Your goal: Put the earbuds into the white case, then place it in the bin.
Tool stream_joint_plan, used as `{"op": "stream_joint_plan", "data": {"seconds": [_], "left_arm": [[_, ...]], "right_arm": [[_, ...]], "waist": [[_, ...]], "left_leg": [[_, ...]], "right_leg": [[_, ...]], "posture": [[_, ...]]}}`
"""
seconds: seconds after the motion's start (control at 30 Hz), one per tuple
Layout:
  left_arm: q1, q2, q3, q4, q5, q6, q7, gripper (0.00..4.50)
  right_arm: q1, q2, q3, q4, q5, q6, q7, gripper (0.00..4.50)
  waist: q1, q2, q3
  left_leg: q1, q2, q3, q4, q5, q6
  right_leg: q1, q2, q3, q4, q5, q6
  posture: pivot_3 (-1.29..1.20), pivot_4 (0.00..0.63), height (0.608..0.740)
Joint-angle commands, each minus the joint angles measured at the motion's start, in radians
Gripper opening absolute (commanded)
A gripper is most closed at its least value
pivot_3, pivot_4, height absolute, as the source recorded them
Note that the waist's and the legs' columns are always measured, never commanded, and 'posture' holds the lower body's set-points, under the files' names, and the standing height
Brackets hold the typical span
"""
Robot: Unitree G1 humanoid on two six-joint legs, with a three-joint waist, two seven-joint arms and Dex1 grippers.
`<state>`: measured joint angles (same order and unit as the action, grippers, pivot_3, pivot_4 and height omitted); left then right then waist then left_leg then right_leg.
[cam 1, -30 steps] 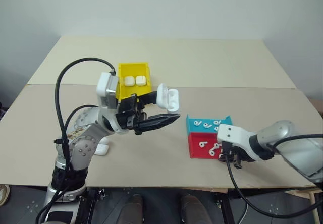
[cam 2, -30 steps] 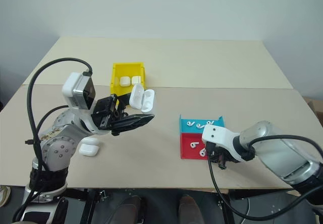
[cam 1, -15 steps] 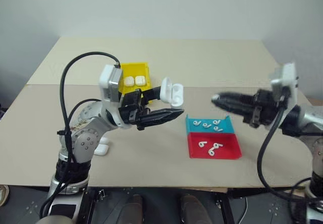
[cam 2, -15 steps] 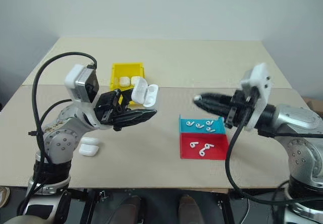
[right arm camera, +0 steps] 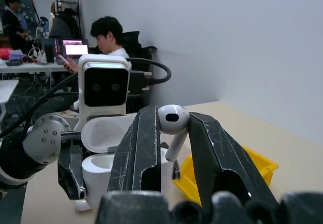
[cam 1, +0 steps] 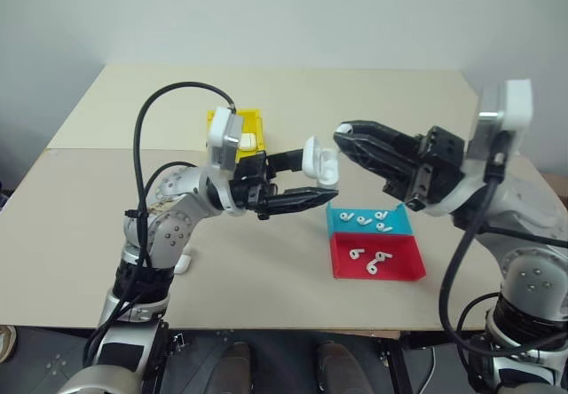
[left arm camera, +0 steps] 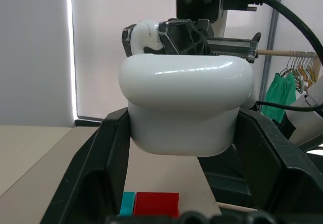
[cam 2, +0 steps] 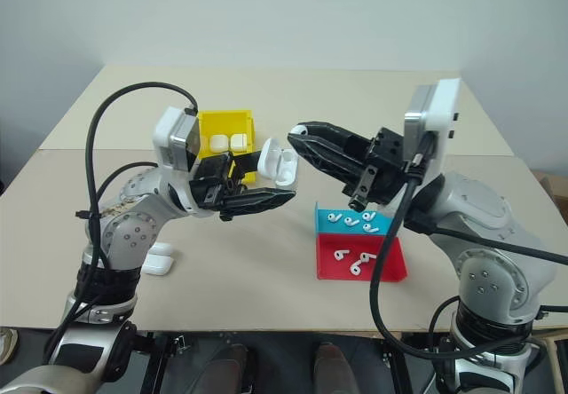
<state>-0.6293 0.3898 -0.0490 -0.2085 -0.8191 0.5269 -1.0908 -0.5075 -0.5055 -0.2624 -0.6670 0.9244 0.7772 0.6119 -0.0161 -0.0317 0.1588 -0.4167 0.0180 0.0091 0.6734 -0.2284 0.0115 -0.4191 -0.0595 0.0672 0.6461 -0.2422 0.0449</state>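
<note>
My left gripper point(cam 1: 317, 177) is shut on the white case point(cam 1: 319, 160), held above the table with its lid flipped open; the case point(left arm camera: 185, 105) sits between the two black fingers. My right gripper point(cam 1: 346, 137) is shut on one of the earbuds point(right arm camera: 172, 119), its tip just above and beside the open case point(right arm camera: 103, 166). More earbuds point(cam 1: 366, 221) lie in the blue tray, and others point(cam 1: 370, 259) in the red tray. The yellow bin point(cam 2: 213, 128) stands behind my left wrist with two shut cases point(cam 2: 229, 142) inside.
The blue tray point(cam 1: 398, 214) sits just behind the red tray point(cam 1: 404, 268) near the front right. A spare white case point(cam 2: 158, 259) lies on the table by my left arm. A seated person point(right arm camera: 108, 32) shows far behind in the right wrist view.
My right arm rose from the red tray and swung left, bringing an earbud up to the open case. My left gripper edged slightly right with the case.
</note>
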Motion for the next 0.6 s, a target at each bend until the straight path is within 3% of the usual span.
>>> {"op": "stream_joint_plan", "data": {"seconds": [0.03, 0.6], "left_arm": [[-0.017, -0.004, 0.002, -0.012, 0.019, -0.024, -0.007, 2.78], [0.000, 0.000, 0.018, -0.068, 0.029, -0.027, 0.004, 2.78]], "right_arm": [[-0.013, -0.005, 0.018, -0.024, -0.002, -0.055, -0.017, 0.64], [0.008, -0.095, 0.134, -0.009, -0.138, -0.115, -0.016, 0.64]], "waist": [[-0.001, 0.000, 0.000], [0.000, 0.000, 0.000]], "left_leg": [[0.000, 0.000, 0.000, 0.000, 0.000, 0.000], [0.000, 0.000, 0.000, 0.000, 0.000, 0.000]], "right_leg": [[0.000, 0.000, 0.000, 0.000, 0.000, 0.000], [0.000, 0.000, 0.000, 0.000, 0.000, 0.000]], "posture": [[0.00, 0.150, 0.740], [0.00, 0.150, 0.740]]}}
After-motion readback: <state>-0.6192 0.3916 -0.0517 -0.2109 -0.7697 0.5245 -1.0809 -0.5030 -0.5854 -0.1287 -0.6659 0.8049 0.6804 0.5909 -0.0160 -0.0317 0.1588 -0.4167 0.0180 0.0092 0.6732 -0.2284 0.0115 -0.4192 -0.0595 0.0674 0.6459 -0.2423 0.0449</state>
